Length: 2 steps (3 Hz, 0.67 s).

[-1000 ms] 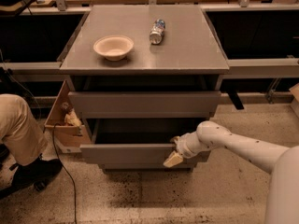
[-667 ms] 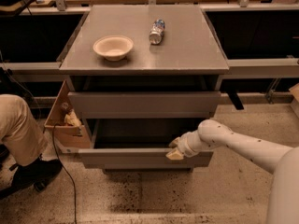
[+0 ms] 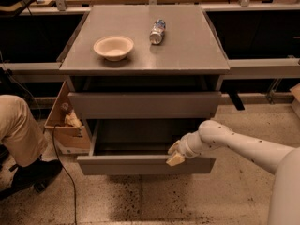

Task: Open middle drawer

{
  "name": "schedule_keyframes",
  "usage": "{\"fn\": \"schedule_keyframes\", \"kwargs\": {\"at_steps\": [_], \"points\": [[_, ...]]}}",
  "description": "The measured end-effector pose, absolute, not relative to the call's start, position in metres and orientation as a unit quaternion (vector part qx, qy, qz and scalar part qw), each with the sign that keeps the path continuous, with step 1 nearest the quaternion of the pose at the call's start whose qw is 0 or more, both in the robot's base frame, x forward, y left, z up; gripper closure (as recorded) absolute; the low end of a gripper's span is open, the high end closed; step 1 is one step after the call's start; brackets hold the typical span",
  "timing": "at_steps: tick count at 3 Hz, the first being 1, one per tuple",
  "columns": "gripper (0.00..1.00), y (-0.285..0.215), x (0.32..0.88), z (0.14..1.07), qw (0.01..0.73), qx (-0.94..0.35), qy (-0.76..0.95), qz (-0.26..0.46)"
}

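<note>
The middle drawer (image 3: 131, 165) is a wide, shallow grey drawer with a flat front. It stands pulled out toward me below the taller top drawer (image 3: 140, 104), and its dark grey interior (image 3: 136, 137) shows. My gripper (image 3: 176, 156) sits at the top edge of the drawer's front, right of centre, touching it. My white arm (image 3: 243, 146) reaches in from the lower right. The lowest drawer is hidden under the pulled-out front.
A cream bowl (image 3: 113, 47) and a lying can (image 3: 157, 31) rest on the cabinet top (image 3: 187, 50). A person's leg in tan trousers (image 3: 16, 125) and a cardboard box (image 3: 63, 121) are at the left. A black cable (image 3: 65, 172) runs across the floor.
The middle drawer has slid further out toward me. My gripper has stayed about where it was.
</note>
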State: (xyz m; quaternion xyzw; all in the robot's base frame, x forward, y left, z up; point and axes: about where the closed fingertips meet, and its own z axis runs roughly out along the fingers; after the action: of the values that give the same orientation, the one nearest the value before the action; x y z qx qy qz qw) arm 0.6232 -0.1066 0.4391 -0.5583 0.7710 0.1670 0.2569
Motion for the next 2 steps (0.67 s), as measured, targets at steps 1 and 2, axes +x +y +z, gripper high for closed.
{"fn": "schedule_keyframes", "kwargs": {"at_steps": [1,2], "points": [[0.36,-0.106,0.594,0.444,0.22,-0.583,0.763,0.172],[0.11,-0.106,0.571,0.45,0.187,-0.606,0.754,0.173]]}}
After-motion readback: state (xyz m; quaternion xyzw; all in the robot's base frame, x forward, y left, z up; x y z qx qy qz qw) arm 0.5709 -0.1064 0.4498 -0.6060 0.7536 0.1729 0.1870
